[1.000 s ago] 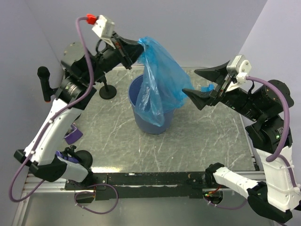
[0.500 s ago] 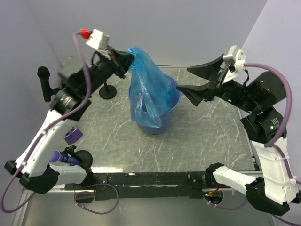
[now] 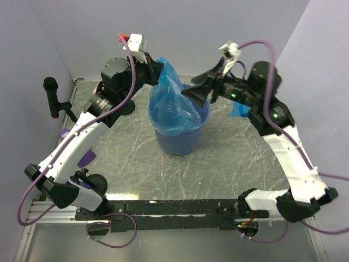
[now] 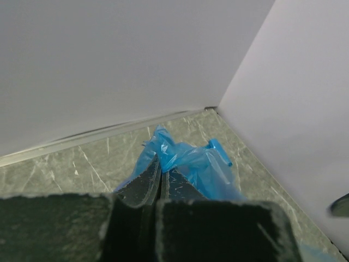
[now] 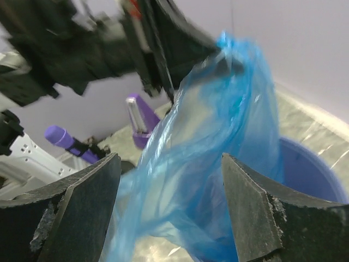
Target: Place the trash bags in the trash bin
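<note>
Bag (image 3: 173, 109) now hangs with its lower half inside the trash bin (image 3: 182, 144), pinched at the top by my left claw (image 3: 158, 69) above the bin's far-left rim. My right claw (image 3: 195, 89) has swung in, spread wide, beside it. Release looks close.

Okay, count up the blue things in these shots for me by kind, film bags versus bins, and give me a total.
Trash bags: 2, the hanging bag pinched in the left pincer with its lower part in the bin, and a small packet lying on the table
Trash bin: 1
Total: 3
</note>
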Controlling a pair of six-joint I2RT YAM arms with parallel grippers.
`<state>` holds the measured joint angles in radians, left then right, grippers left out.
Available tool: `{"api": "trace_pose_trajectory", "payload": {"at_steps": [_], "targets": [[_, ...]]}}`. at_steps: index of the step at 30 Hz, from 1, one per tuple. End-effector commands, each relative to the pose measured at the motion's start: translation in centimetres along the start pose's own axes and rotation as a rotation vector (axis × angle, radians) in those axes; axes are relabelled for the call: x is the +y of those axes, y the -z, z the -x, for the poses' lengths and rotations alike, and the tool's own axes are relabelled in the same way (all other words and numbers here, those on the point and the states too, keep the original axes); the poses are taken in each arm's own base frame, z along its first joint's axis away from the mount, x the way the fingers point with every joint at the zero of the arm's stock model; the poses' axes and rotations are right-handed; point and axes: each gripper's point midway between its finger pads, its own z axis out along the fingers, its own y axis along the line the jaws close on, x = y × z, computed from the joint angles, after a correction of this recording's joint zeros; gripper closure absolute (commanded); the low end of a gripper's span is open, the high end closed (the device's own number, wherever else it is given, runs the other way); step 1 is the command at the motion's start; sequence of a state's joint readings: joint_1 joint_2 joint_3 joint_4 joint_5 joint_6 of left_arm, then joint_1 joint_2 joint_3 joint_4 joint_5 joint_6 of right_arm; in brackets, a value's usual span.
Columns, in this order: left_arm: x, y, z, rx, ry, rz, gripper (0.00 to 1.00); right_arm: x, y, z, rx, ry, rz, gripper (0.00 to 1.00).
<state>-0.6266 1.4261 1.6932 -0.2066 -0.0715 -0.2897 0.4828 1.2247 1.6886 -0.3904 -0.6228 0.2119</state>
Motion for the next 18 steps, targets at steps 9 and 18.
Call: {"api": "trace_pose_trajectory", "payload": {"at_steps": [9,18], "targets": [[-0.1,2.3,5.1,-0.145,-0.036,0.024,0.99,-1.3,-1.2,-1.9,0.068,-0.011,-0.116,0.39],[-0.6,3.2,4.9,-0.143,-0.051,-0.011,0.99,-3.2,-0.2,-3.2,0.079,-0.022,-0.173,0.59]]}}
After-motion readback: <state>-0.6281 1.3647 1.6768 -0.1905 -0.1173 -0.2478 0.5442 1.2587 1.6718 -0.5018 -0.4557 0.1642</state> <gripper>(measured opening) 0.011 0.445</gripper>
